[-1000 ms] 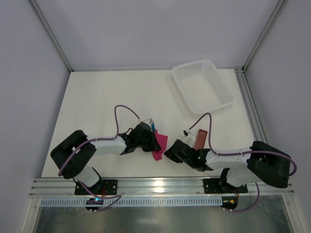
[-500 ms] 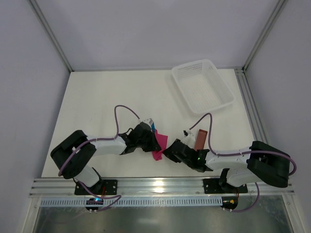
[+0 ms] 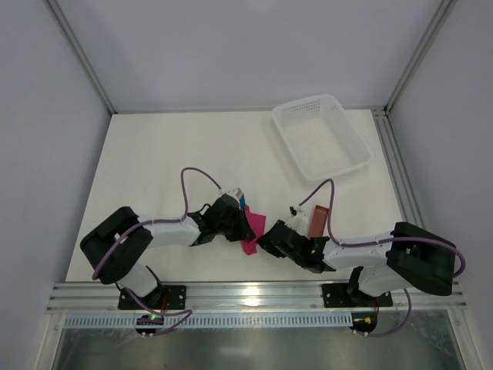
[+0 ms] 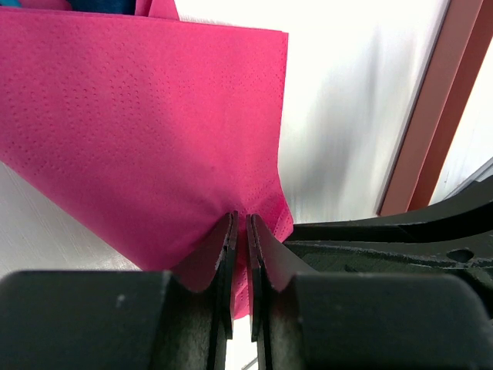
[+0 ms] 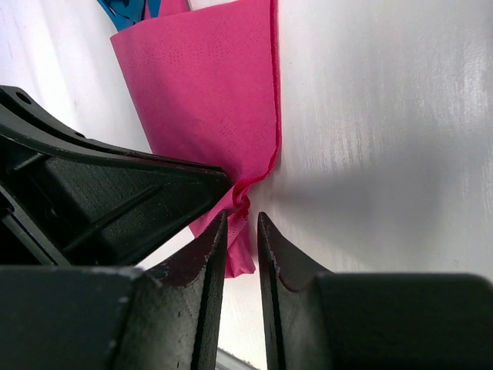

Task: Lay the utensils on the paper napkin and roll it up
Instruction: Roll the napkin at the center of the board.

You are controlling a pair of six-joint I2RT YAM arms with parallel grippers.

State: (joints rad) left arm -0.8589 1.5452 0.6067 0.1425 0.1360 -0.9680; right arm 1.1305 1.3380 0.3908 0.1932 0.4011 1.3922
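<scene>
Magenta paper marks the near middle of the white surface (image 3: 169, 169), where the paper napkin (image 3: 252, 231) lies folded over between the two arms, blue tips of the utensils (image 5: 127, 11) poking out of its far end. The left jaws are pressed together on the napkin's near corner, the paper puckering into them. The right jaws, nosing in from the opposite side and almost touching their partner, stand a narrow slit apart at the same crumpled corner, and nothing shows them biting the paper. A reddish-brown sleeve (image 3: 317, 221) lies just beyond the right arm, and a white mesh basket (image 3: 304, 104) sits well apart at the far right. The roll looks begun but loose. To do it well, the right jaws would likely need to close on the fold right beside the left pinch, so that both ends of the edge turn together; a one-sided pull would probably skew the roll or tear such thin paper. Tension should be gentle and even, with the roll pressed low against the surface so the cutlery cannot slide out of the open far end, and the two sets of jaws need room not to knock each other.
</scene>
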